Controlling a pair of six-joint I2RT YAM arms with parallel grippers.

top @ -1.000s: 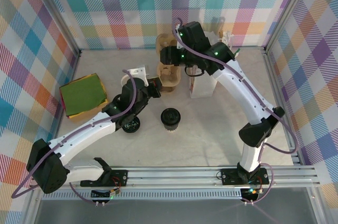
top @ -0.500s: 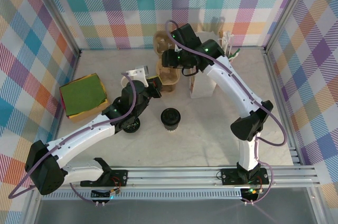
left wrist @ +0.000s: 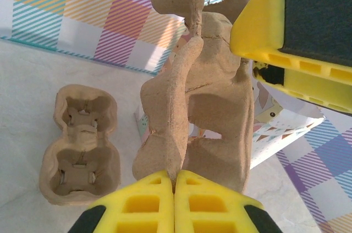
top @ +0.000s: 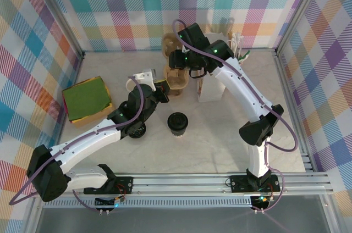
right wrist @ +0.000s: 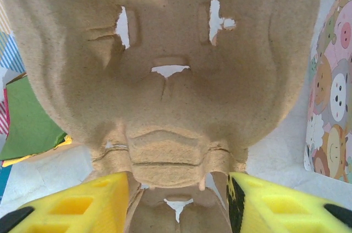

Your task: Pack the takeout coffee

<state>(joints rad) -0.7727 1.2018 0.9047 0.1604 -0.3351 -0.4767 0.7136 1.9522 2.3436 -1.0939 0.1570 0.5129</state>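
The takeout coffee (top: 177, 121), a small dark cup with a round black lid, stands alone on the table in front of both grippers. A brown pulp cup carrier (top: 177, 81) (left wrist: 214, 106) (right wrist: 165, 51) is held upright between the arms. My left gripper (top: 165, 86) (left wrist: 175, 181) is shut on the carrier's thin near edge. From above, my right gripper (top: 179, 65) (right wrist: 179, 205) straddles the carrier's narrow middle, with a yellow finger against each side. The white paper bag (top: 210, 91) (left wrist: 286, 128) (right wrist: 330, 101) stands just right of the carrier.
A second pulp carrier (top: 168, 43) (left wrist: 82, 145) lies near the back wall. A stack of green, yellow and red napkins (top: 85, 98) sits at the left. A dark round object (top: 137, 129) lies under my left arm, and a white-rimmed cup (top: 131, 83) stands beside its wrist.
My right gripper has come down over the carrier, jaws narrowing slightly. The left gripper and the coffee have stayed put.
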